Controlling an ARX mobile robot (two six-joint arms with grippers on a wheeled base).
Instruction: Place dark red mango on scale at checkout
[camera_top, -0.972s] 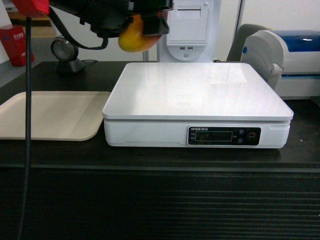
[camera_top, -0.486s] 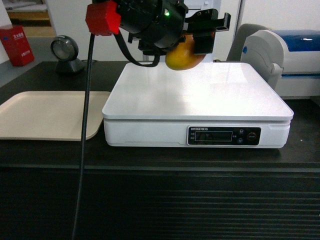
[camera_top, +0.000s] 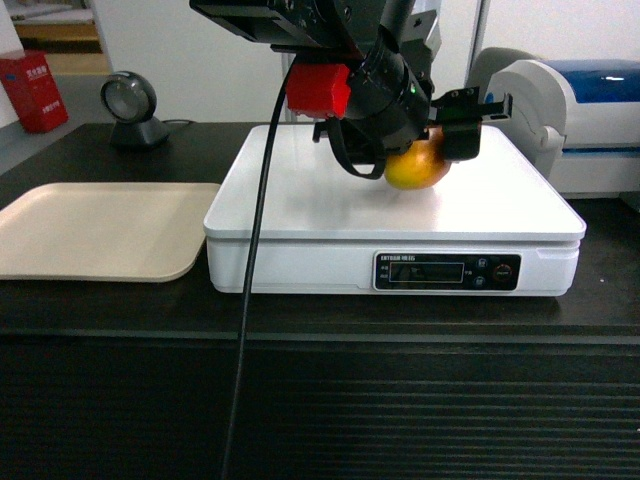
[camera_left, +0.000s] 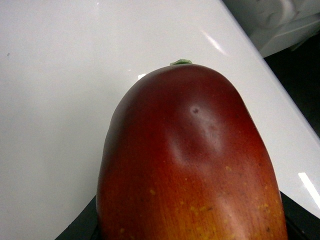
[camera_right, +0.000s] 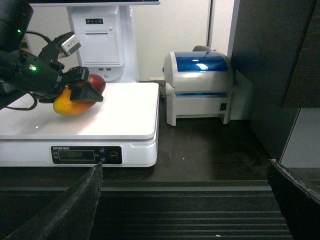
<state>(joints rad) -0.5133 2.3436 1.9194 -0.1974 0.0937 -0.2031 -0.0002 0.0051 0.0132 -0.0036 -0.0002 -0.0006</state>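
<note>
The dark red mango (camera_top: 416, 168) is held in my left gripper (camera_top: 432, 150), which is shut on it low over the right middle of the white scale (camera_top: 300, 200). Its underside is at or just above the glossy top; I cannot tell whether they touch. In the left wrist view the mango (camera_left: 190, 165) fills the frame, stem end forward, over the scale top (camera_left: 60, 100). The right wrist view shows the mango (camera_right: 74, 103) on the scale (camera_right: 125, 117) from the side. My right gripper (camera_right: 185, 205) is open in front of the checkout (camera_top: 320, 400), holding nothing.
A beige tray (camera_top: 100, 230) lies left of the scale. A barcode scanner (camera_top: 130, 105) stands at the back left and a label printer (camera_top: 570, 100) at the back right. A black cable (camera_top: 250, 300) hangs from my left arm across the scale's front.
My left arm has carried the mango rightward and down, from above the scale's back left corner to low over its right middle.
</note>
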